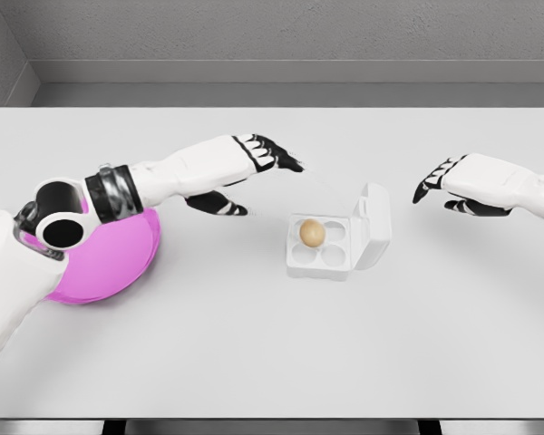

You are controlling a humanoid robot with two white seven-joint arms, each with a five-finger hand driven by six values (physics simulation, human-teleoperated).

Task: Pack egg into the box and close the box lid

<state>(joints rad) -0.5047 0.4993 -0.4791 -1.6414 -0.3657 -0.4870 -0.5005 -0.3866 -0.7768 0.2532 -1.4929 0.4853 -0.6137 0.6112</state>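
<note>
Nearest, at eight o'clock on the white counter (pixel 254 362), a pink bowl (pixel 118 258) sits partly hidden under the left forearm. Just past centre, toward three o'clock, the white box (pixel 331 246) rests with its lid (pixel 374 227) standing open on the three-o'clock side; the egg (pixel 312 234) lies in the far-left cup of the four. Farther back at ten o'clock from the box, the left hand (pixel 254 172) hovers with fingers spread, holding nothing. At two o'clock from the box, the right hand (pixel 453 186) hangs above the counter, fingers loosely spread, also empty.
</note>
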